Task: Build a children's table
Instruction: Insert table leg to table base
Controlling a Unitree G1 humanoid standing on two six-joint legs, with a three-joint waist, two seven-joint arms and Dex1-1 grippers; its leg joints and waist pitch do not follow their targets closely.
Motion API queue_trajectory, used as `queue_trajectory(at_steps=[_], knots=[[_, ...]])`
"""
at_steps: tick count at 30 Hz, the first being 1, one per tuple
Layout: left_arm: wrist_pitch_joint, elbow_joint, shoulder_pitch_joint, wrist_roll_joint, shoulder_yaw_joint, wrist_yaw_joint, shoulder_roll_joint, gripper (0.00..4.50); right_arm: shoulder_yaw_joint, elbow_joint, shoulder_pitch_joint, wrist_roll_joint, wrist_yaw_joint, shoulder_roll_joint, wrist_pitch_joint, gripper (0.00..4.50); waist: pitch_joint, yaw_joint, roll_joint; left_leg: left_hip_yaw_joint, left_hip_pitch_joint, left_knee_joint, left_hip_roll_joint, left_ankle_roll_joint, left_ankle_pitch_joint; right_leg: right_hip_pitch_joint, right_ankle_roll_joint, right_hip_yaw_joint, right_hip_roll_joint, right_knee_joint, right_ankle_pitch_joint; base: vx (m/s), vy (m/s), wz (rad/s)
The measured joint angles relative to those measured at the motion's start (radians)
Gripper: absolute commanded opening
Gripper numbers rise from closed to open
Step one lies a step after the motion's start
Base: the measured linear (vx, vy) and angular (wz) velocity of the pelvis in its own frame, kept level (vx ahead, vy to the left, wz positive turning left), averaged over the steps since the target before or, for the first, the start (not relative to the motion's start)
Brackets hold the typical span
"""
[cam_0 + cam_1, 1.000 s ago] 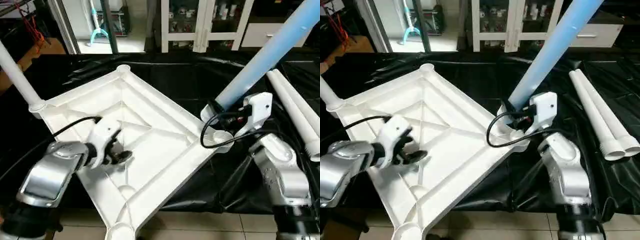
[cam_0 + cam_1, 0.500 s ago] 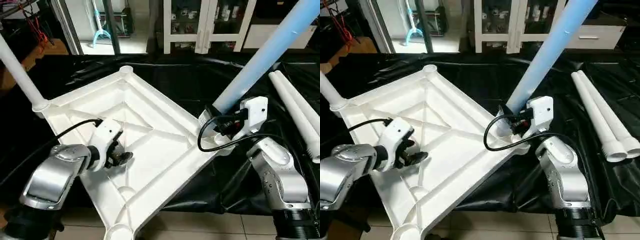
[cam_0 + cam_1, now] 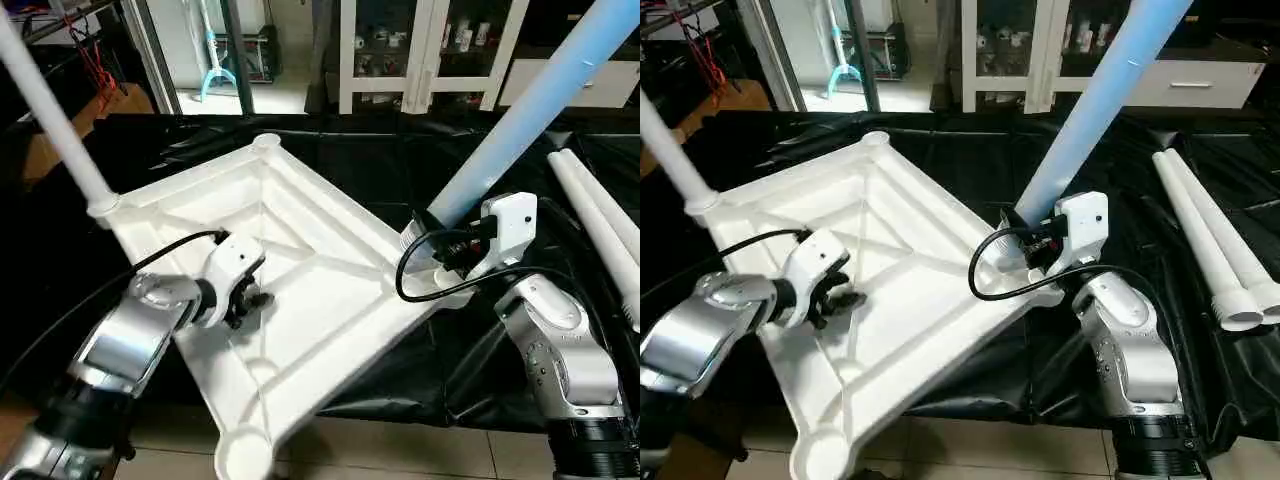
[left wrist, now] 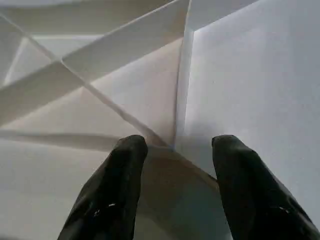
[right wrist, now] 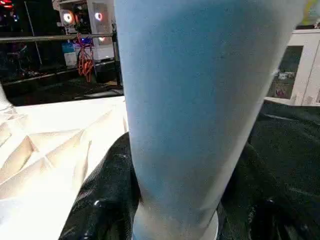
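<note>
On the black-covered bench, the upturned tabletop [image 3: 300,270] looks light, rigid, slick; left gripper [image 4: 176,150] straddles a rib [image 4: 181,90], fingers parted. Right gripper [image 3: 447,240] clamps 1 leg [image 3: 530,110] at its socket end.

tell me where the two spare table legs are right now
The two spare legs lie side by side on the black sheet at the robot's far right, beyond the right gripper and the tabletop.
</note>
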Motion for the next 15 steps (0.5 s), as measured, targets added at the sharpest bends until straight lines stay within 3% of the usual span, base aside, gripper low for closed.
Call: queue_trajectory(at_steps=[7,15], knots=[[-0.265,0.15,-0.066,0.092,-0.089,-0.012,0.028,1.64,0.0,-0.001,0.0,0.0,0.0,-0.003,0.004,1.84,-0.001,-0.011,0.002,0.0,0.0,-0.002,0.0,0.0,0.0,0.0,0.0,0.0,0.0,0.0,0.0,0.0,0.0,0.0],[-0.409,0.193,-0.085,0.099,-0.115,-0.134,0.086,0.96,-0.001,-0.004,0.001,0.0,-0.003,-0.013,0.007,1.84,-0.002,-0.027,0.004,0.0,-0.002,-0.006,0.0,0.004,0.003,-0.003,0.002,-0.001,0.0,-0.003,-0.001,0.0,0.0,0.0]])
